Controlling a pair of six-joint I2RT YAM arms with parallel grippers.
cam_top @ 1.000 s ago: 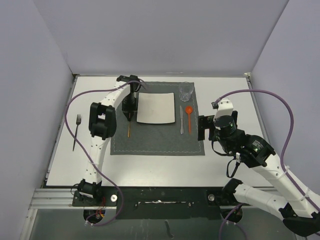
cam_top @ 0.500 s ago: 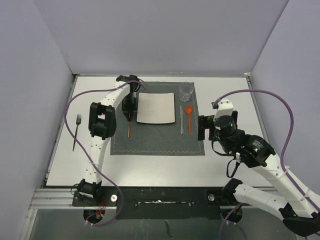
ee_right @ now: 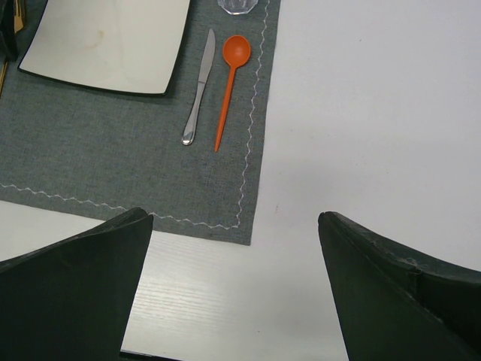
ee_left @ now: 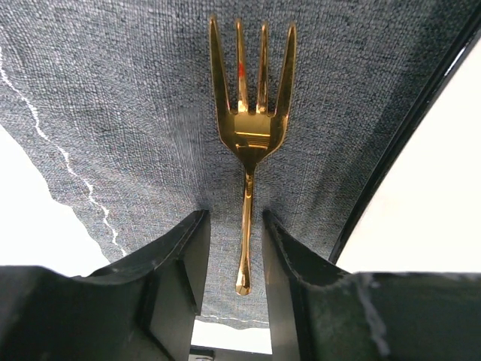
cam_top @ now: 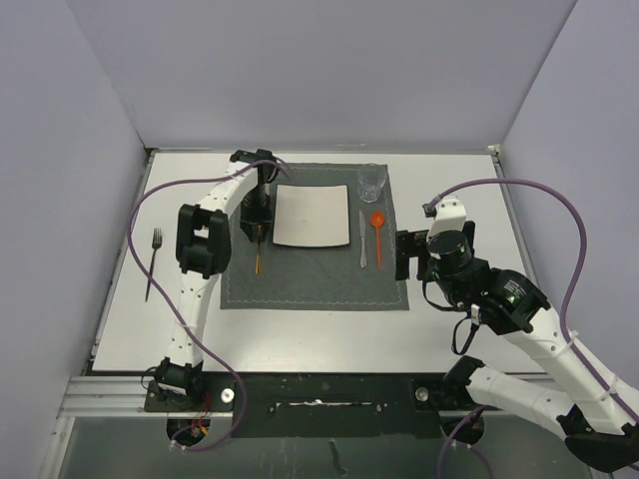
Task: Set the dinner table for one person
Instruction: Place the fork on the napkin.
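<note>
Dinner table: The big white dinner table (cam_top: 300, 334) lay flat under everything. It had a thin metal edge and walls stood at its left, right and far sides.
Placemat: A dark grey cloth placemat (cam_top: 310, 284) lay in the middle of the table. A wavy white stitch line ran just inside its edge.
Plate: A white square plate (cam_top: 312, 216) sat on the far half of the placemat, with all its edges inside the cloth.
Gold fork: A gold fork (ee_left: 250, 143) lay flat on the placemat, just left of the plate. Its prongs pointed to the far edge.
Left gripper: The left gripper (ee_left: 234, 226) was down low over the fork's handle end. Its fingers (ee_left: 180, 256) stood a little apart, with a thin gap on each side of the handle.
Right gripper: The right gripper (ee_right: 233, 286) hung above bare table, just past the placemat's right edge. Its fingers were spread wide with nothing between them.
Knife and spoon: A silver knife (ee_right: 200, 86) and an orange spoon (ee_right: 228, 94) lay side by side right of the plate, not touching. The spoon was close to the stitch line.
Glass: A clear glass (cam_top: 371, 182) stood at the placemat's far right corner.
Black fork: A black fork (cam_top: 153, 261) lay on bare table, well left of the placemat and near the left edge.
Open room: Wide bare white strips showed right of the placemat and between its near edge and the arm bases.
</note>
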